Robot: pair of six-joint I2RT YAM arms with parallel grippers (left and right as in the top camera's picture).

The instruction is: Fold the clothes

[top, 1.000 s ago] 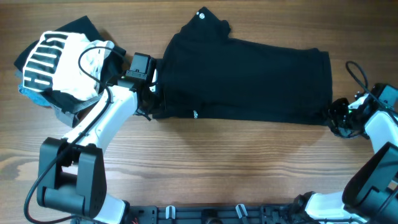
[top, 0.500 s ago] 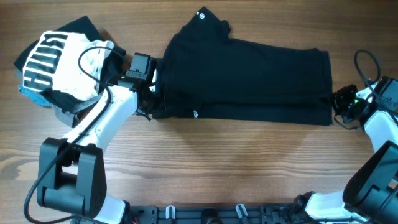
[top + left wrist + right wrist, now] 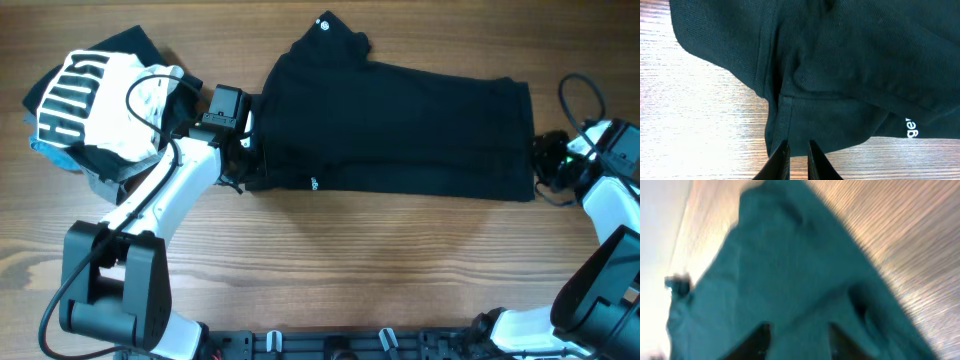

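Gripper [image 3: 548, 170], right one, farther up T-shirt [image 3: 400, 125] edge

The T-shirt [image 3: 400, 125] is matt black knit cloth with a fine texture. The table [image 3: 350, 260] is smooth wood with visible grain and slight sheen. The left arm [image 3: 170, 190] housing is smooth white plastic.

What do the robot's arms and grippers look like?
The left arm and the right arm have white rounded links, black joints and bases. A thin black cable loops near each wrist. The left gripper has narrow black fingers; the right gripper looks dark but blurred.
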